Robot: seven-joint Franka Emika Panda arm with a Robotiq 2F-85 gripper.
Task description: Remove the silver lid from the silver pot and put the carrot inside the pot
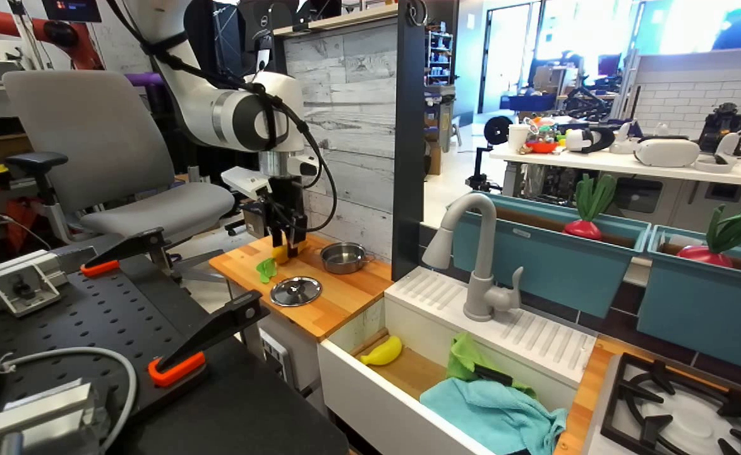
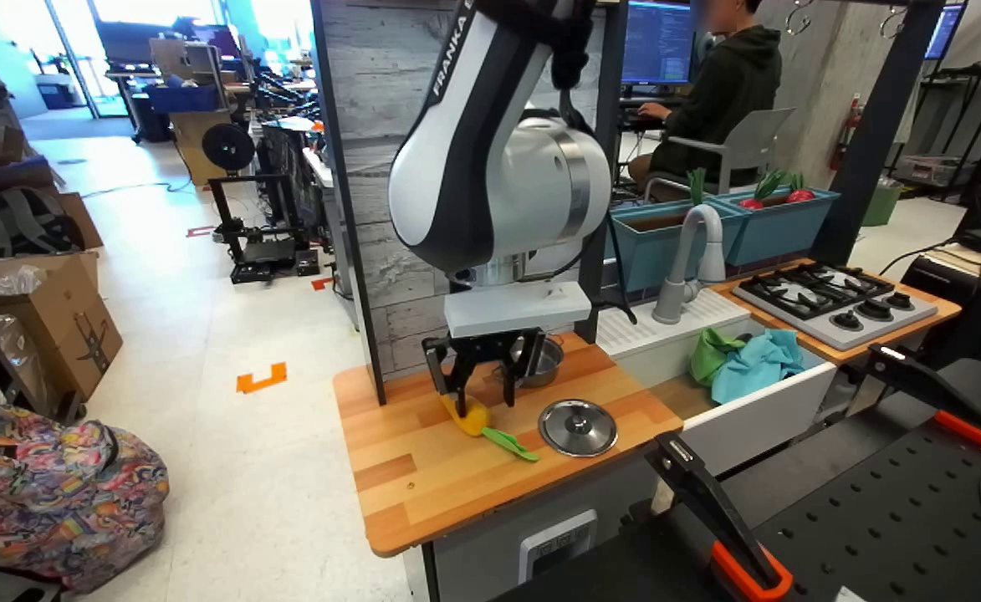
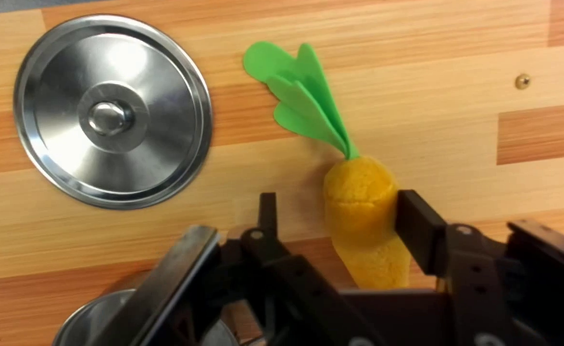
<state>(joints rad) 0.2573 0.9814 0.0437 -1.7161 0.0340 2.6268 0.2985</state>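
The carrot (image 3: 361,211), yellow-orange with green leaves, lies on the wooden counter; it also shows in both exterior views (image 1: 280,256) (image 2: 477,420). My gripper (image 3: 338,204) is open over the carrot, its fingers low on either side, also in an exterior view (image 2: 485,408). The carrot is close against the right finger in the wrist view, with a gap to the left finger. The silver lid (image 3: 113,115) lies flat on the counter, knob up, apart from the pot (image 1: 295,291). The silver pot (image 1: 343,259) stands uncovered near the wall panel; in the wrist view my gripper partly hides it.
The wooden counter (image 2: 423,493) ends at a front edge and meets the white sink (image 1: 402,398). A yellow banana-like piece (image 1: 383,351) and cloths (image 1: 496,411) lie in the sink. A wood-patterned wall panel (image 1: 351,126) rises behind the pot. A grey tap (image 1: 482,265) stands beyond.
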